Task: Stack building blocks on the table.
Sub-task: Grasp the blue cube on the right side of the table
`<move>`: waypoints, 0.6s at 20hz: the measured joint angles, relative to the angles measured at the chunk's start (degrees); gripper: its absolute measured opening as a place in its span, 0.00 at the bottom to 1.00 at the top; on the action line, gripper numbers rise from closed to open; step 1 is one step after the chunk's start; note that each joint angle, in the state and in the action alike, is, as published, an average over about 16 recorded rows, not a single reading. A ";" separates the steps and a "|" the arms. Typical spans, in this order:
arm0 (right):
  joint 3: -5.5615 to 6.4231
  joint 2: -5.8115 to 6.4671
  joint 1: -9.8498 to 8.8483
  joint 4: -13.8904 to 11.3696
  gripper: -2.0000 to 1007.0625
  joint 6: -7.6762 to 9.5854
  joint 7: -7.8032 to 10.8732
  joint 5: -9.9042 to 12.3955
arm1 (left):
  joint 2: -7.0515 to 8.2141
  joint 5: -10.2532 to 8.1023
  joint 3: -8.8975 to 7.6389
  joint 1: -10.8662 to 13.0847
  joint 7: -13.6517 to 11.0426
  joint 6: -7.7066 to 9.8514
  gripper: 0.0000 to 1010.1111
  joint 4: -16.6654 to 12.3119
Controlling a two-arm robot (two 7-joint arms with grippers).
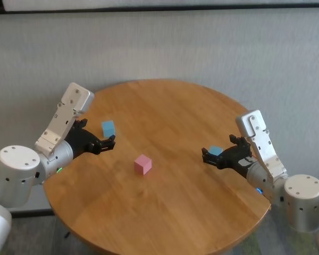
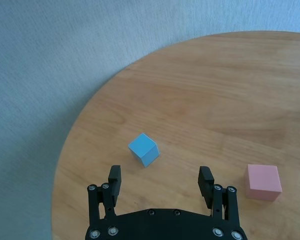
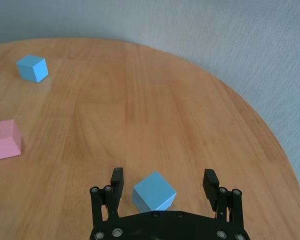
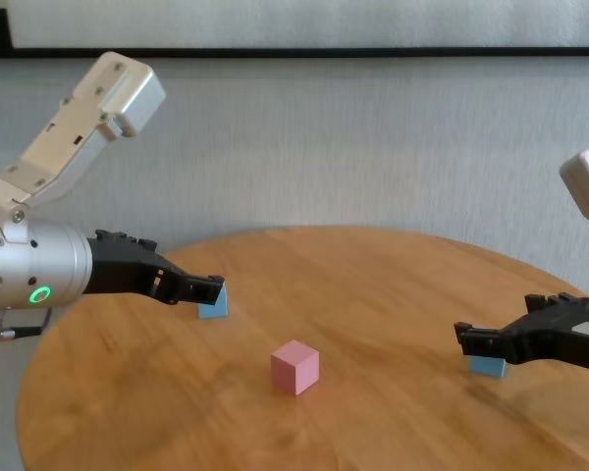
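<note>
— What surrounds the work area?
— A pale grey textured wall [image 1: 202, 48] fills everything from nine round to three o'clock; a dark band [image 1: 159, 9] runs along its top at twelve
— And the lighting?
— Soft and even; at six o'clock a strip of grey floor [image 1: 37, 234] shows low down

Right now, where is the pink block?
In the head view the pink block sits alone near the middle of the table, between the two blue blocks.
</note>
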 joint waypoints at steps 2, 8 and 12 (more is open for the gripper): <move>0.21 -0.17 -0.14 0.01 1.00 -0.15 0.00 -0.21 | 0.00 0.00 0.00 0.00 0.00 0.00 0.99 0.00; 0.66 -0.63 -0.52 -0.05 1.00 -0.29 -0.04 -1.05 | 0.00 0.00 0.00 0.00 0.00 0.00 0.99 0.00; 0.95 -1.11 -0.56 0.39 1.00 -0.23 -0.07 -1.62 | 0.00 0.00 0.00 0.00 0.00 0.00 0.99 0.00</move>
